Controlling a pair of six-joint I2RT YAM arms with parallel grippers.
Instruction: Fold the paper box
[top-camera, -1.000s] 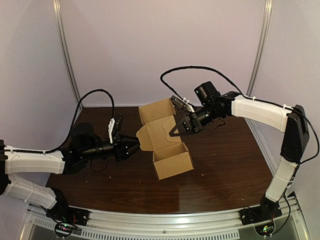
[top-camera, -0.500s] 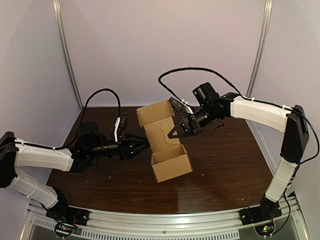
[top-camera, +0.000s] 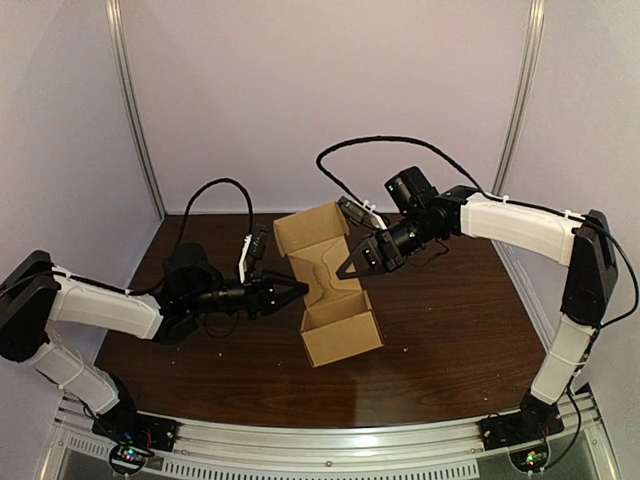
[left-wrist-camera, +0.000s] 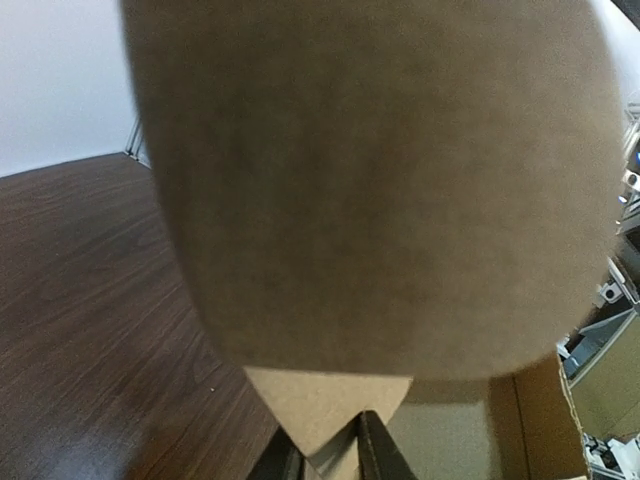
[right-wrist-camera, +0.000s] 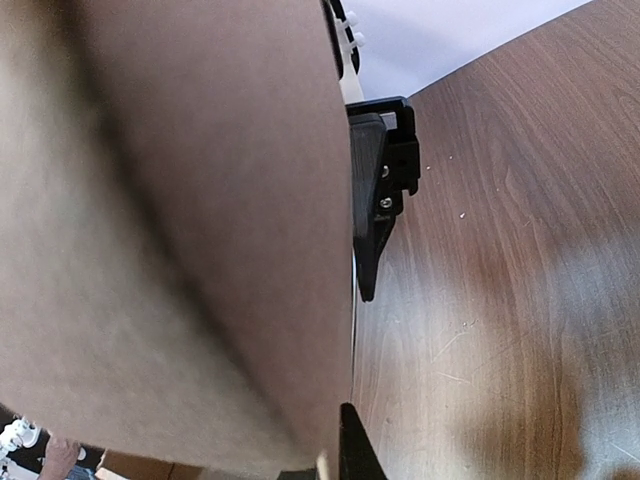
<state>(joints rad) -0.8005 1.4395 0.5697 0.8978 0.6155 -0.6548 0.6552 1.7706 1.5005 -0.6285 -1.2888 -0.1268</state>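
**A:** What has the right gripper (top-camera: 352, 266) got?

**B:** It looks pinched on the right wall of the paper box (top-camera: 335, 300). In its own camera one finger (right-wrist-camera: 372, 190) lies flush against the card, and the other's tip shows at the bottom of the frame, by the card's edge.

**A:** And the left gripper (top-camera: 296, 290)?

**B:** Its tips are up against the box's left side flap (top-camera: 303, 268). Its wrist view is mostly a blur of card, with the flap's point sitting between the fingers (left-wrist-camera: 378, 458). I can't tell whether they've closed on it.

**A:** Where is the box sitting?

**B:** Mid-table (top-camera: 450, 330). The tray end is toward the near edge and the lid (top-camera: 310, 228) stands up at the back.

**A:** How will it handle?

**B:** I'd say it's light, thin card. The panels are stiff and the creases are floppy. It would likely skid on that polished wood if it were pushed unbraced, and a hard squeeze would dent it. I'd hold a wall to steady it and press the flaps close to their fold lines, not at the free edges.

**A:** And the arms?

**B:** The left arm stretches low and almost level across from the left. The right arm has its elbow high at the table's right edge, and its forearm reaches across with the wrist tipped down onto the box.
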